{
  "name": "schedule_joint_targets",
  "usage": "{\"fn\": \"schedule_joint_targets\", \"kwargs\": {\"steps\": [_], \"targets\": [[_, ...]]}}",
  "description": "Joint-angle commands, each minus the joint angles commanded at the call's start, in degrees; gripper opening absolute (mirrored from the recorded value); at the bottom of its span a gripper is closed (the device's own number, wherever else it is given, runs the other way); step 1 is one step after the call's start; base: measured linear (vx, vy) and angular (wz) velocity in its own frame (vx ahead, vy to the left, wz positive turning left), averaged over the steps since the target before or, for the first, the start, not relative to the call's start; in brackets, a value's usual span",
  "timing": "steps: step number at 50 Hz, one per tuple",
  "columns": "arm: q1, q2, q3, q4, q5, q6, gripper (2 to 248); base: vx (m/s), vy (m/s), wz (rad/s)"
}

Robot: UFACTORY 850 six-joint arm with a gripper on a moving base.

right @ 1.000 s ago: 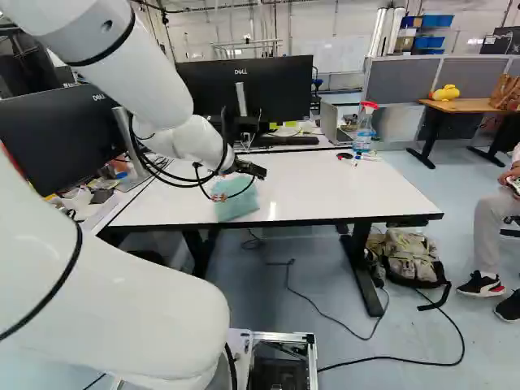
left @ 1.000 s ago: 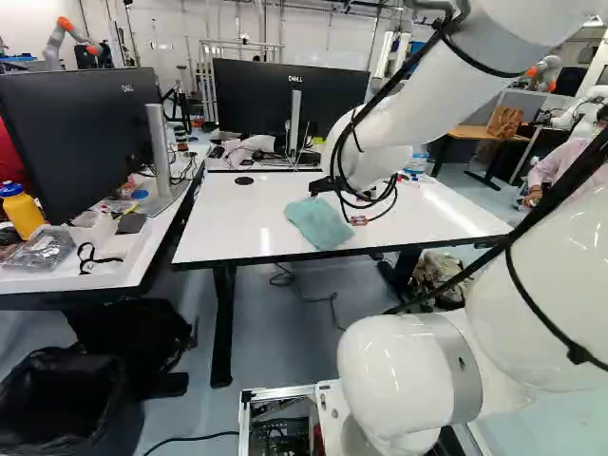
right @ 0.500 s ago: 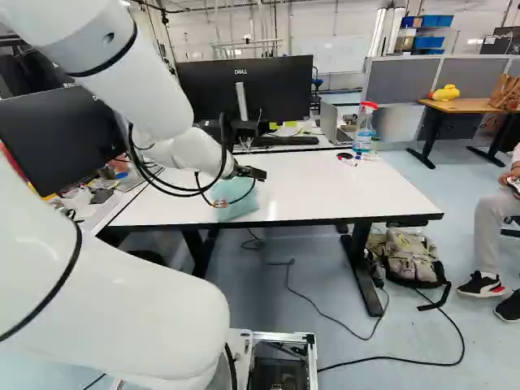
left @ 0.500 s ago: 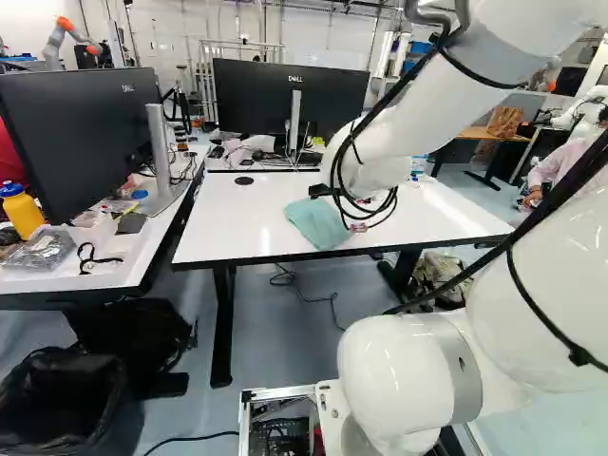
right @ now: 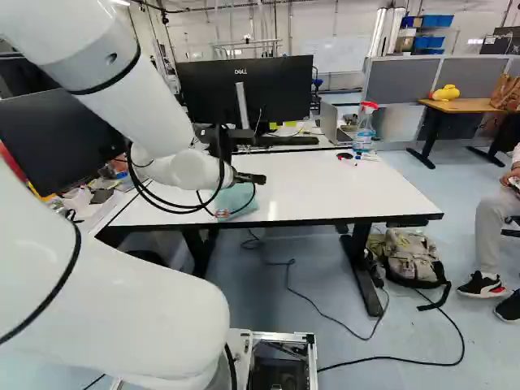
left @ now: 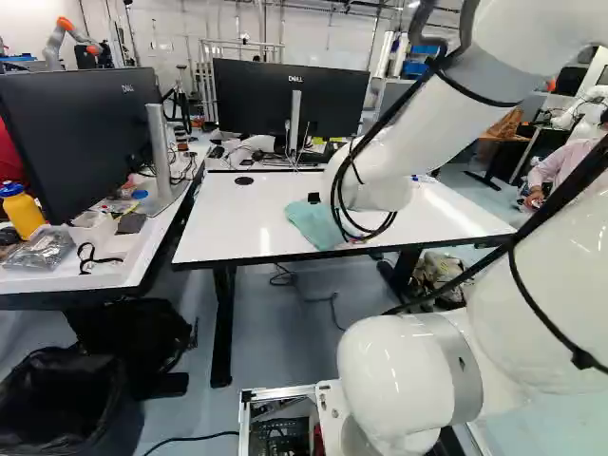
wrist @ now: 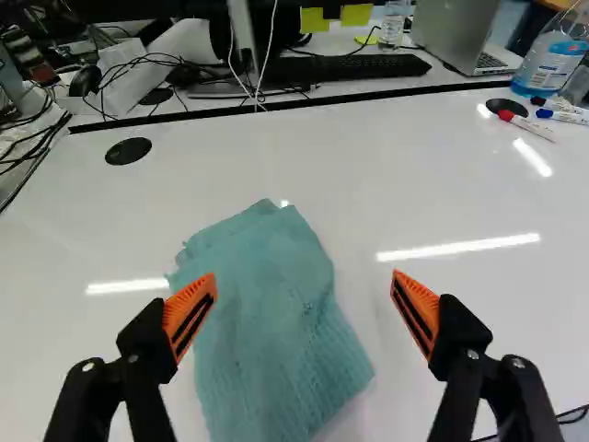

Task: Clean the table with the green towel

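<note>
1. Towel point(wrist: 267, 322) lies on the table point(wrist: 442, 189), by its near edge; likely light, soft, limp.
2. Gripper point(wrist: 304, 279) fingers spread wide, above the table.
3. Best pinch: the cloth's middle, tips just grazing the table.

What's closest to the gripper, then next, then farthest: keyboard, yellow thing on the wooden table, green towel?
1. Green towel: just ahead of the gripper.
2. Keyboard: past the white table's far edge.
3. Yellow thing: far right, on the wooden table.
</note>
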Motion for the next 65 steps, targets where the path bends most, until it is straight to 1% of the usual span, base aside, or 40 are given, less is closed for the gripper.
{"fn": "schedule_joint_targets", "kwargs": {"steps": [17, 33, 45, 65], "targets": [[0.36, 0.31, 4.37, -1.09, 8.75, 0.00, 247, 0.000, 0.000, 0.000], [0.64, 0.54, 7.75, -1.94, 15.51, 0.00, 247, 0.000, 0.000, 0.000], [0.80, 0.68, 9.73, -2.43, 19.48, 0.00, 247, 0.000, 0.000, 0.000], [0.98, 0.84, 11.94, -2.98, 23.90, 0.00, 247, 0.000, 0.000, 0.000]]}}
